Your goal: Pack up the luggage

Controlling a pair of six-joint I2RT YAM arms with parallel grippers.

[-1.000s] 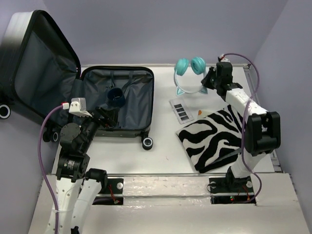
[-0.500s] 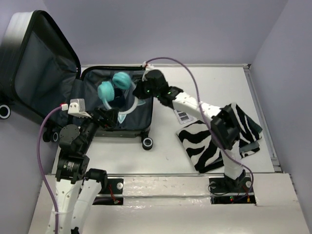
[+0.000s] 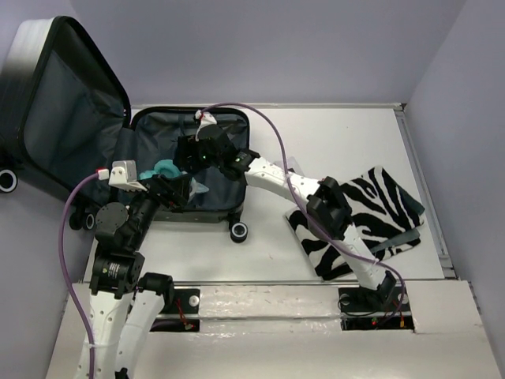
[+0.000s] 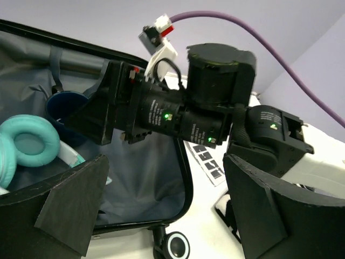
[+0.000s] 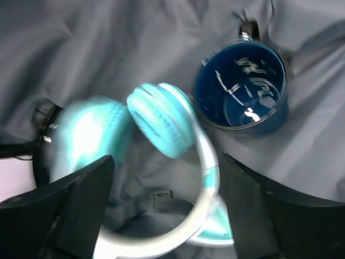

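The luggage (image 3: 225, 193) lies open at the table's 10 o'clock, with turquoise headphones (image 5: 161, 124) and a blue mug (image 5: 242, 89) already inside. The zebra cloth (image 3: 355, 229) at 4 o'clock is judged still to be packed. The right fingers (image 5: 75, 205) and left fingers (image 4: 70, 210) are spread wide, nothing gripped.

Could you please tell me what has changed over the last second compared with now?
The right tool carried the teal headphones from the far right of the table leftward into the open luggage. It now stands open above them, so they seem to have been let go. The blue mug and the left tool stayed put.
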